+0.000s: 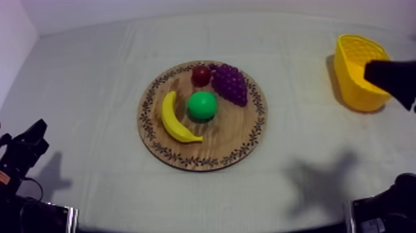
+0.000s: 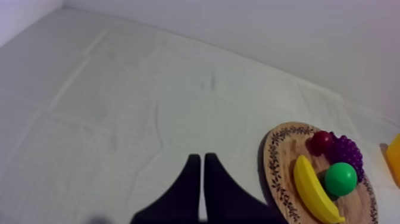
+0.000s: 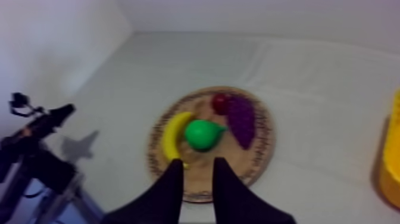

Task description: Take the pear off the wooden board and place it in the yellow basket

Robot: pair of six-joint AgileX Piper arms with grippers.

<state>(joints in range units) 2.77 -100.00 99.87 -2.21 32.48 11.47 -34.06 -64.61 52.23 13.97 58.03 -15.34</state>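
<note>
Left wrist view: the left gripper is pressed together above bare worktop. At centre, the pear lies on the wooden board beside the banana. Far right, the right gripper, spread and empty, hangs by the yellow basket.

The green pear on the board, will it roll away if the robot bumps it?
Probably, yes: the pear looks round and smooth, so a nudge could roll it. The banana beside it might stop it on that side. Its shiny skin may be slippery to grip.
</note>
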